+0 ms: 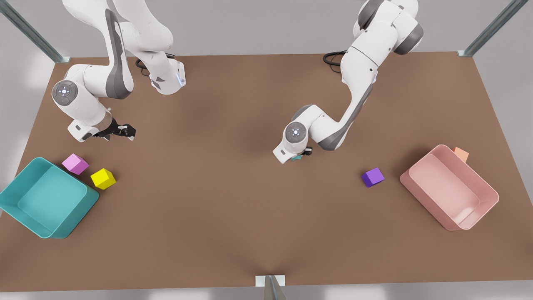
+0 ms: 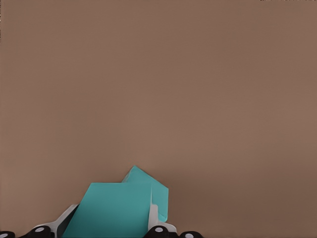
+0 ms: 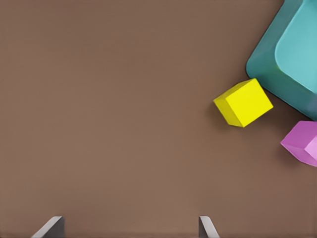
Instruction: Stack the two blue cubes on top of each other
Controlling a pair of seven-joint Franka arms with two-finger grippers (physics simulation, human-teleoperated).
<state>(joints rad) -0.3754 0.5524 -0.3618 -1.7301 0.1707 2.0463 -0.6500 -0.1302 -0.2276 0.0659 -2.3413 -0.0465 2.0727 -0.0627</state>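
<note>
Stacking nearly done, release left

Centre frame, left gripper (image 1: 300,155) clamps one blue cube (image 2: 111,210) over the second blue cube (image 2: 148,183); right gripper (image 1: 125,132), left-side, waits spread and empty.

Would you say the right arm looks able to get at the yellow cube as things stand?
Probably yes: the right gripper is open and empty above bare table, and the yellow cube stands free, just apart from the pink cube and teal bin.
</note>
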